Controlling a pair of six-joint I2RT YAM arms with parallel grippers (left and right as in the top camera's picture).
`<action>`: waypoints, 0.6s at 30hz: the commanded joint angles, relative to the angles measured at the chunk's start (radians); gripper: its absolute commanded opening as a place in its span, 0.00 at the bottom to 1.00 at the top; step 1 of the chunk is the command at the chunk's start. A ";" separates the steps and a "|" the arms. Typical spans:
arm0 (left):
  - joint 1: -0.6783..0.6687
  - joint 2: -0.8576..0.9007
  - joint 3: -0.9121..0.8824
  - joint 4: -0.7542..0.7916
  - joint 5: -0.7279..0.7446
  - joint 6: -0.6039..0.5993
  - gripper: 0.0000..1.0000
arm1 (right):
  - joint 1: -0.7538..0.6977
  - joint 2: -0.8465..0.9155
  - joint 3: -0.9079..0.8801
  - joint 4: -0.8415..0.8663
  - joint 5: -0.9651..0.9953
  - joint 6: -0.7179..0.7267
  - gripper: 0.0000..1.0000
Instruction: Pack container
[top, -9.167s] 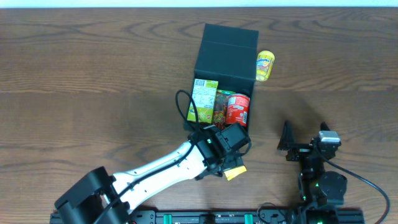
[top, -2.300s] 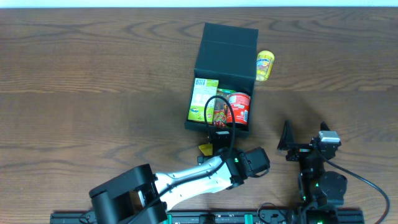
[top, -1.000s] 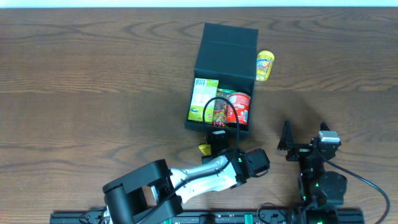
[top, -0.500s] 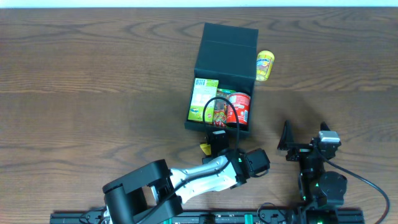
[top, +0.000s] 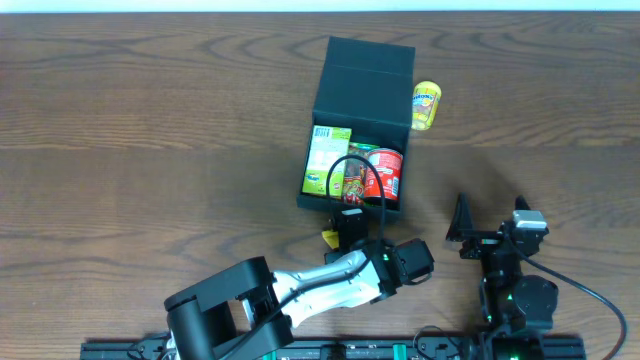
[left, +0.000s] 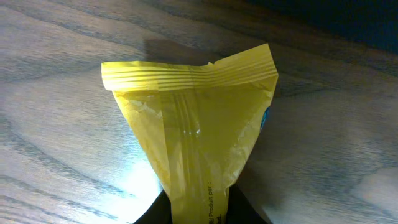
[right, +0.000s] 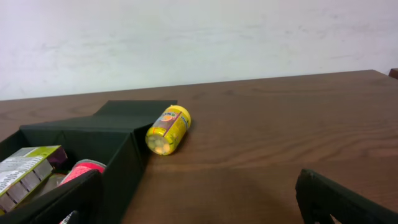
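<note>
One yellow packet (left: 193, 124) has shifted left since earlier; the left gripper (left: 199, 213) pinches it in its jaws.
One container (top: 362, 95) sits on the surface (top: 150, 150) holding three snacks (top: 355, 172); one yellow jar (top: 427, 105) lies beside it; right gripper (right: 199, 183) jaws spread.

A box (top: 362, 95) stands mid-table (top: 150, 150) with its lid laid back toward the far edge. Inside it, from left to right, sit a carton (top: 327, 160), a small pack (top: 353, 176) and a can (top: 384, 172). A jar (top: 427, 105) lies on its side just right of the lid. A sachet (top: 327, 238) lies just in front of the box's near wall, pinched in the left hand (top: 347, 228), and the right hand (top: 490, 222) sits well off to the right by the table's front edge.
</note>
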 joint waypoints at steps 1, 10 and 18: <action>0.003 0.007 0.017 -0.035 -0.004 -0.003 0.17 | 0.014 -0.005 -0.002 -0.005 0.003 0.012 0.99; 0.002 0.007 0.159 -0.257 -0.039 0.025 0.12 | 0.014 -0.005 -0.002 -0.005 0.003 0.012 0.99; 0.002 0.007 0.318 -0.471 -0.111 0.032 0.12 | 0.014 -0.005 -0.002 -0.005 0.003 0.012 0.99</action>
